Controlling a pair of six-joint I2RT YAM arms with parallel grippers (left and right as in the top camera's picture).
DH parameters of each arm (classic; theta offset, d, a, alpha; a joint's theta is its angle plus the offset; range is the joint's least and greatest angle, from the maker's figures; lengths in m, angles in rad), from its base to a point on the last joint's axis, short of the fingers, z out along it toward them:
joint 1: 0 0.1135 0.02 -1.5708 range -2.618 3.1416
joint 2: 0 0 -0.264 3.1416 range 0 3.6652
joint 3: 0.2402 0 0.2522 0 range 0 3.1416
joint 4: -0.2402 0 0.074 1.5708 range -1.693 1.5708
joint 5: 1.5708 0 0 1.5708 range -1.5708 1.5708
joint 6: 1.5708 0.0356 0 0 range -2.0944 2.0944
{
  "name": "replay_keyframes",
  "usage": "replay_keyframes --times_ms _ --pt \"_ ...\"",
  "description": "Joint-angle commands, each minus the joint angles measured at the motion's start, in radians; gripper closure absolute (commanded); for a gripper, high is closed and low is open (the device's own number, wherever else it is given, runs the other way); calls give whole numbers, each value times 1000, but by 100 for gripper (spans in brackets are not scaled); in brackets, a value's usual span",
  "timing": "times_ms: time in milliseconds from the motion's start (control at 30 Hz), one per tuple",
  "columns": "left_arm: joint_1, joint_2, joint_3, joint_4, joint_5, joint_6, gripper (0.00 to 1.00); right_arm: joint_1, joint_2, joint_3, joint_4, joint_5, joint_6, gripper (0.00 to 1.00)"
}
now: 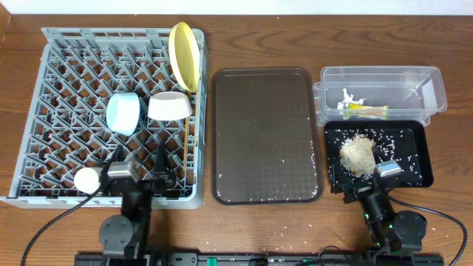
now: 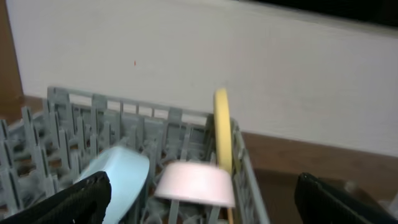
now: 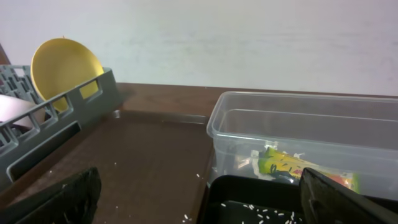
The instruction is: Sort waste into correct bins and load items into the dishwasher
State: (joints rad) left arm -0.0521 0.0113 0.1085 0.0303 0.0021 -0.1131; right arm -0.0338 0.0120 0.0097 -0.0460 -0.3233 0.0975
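The grey dish rack (image 1: 66, 89) at the left holds the upright yellow plate (image 1: 185, 53), the light blue bowl (image 1: 123, 113), the beige bowl (image 1: 170, 106) and the white cup (image 1: 87, 179). A thin wooden chopstick end (image 2: 229, 214) shows under the beige bowl (image 2: 196, 183). The clear tub (image 1: 429, 85) holds the green-and-yellow wrapper (image 1: 366, 109). The black tray (image 1: 417, 159) holds the crumb pile (image 1: 358, 155). My left gripper (image 1: 138, 159) is open and empty over the rack's front. My right gripper (image 1: 362, 177) is open and empty at the black tray's front edge.
A dark brown serving tray (image 1: 266, 137) lies between the rack and the bins, with a few loose rice grains on it. More grains lie along the serving tray's right edge. A white wall stands behind the table.
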Motion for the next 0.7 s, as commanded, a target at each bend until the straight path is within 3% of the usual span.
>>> replay_keyframes --times_ms 0,267,667 --pt "6 -10 -108 39 14 11 5 17 -5 -4 0 2 -9 1" --pt "6 -6 -105 -105 13 12 5 17 -5 -4 0 2 -9 1" --pt "6 2 -105 -101 13 12 5 17 -5 -4 0 2 -9 1"
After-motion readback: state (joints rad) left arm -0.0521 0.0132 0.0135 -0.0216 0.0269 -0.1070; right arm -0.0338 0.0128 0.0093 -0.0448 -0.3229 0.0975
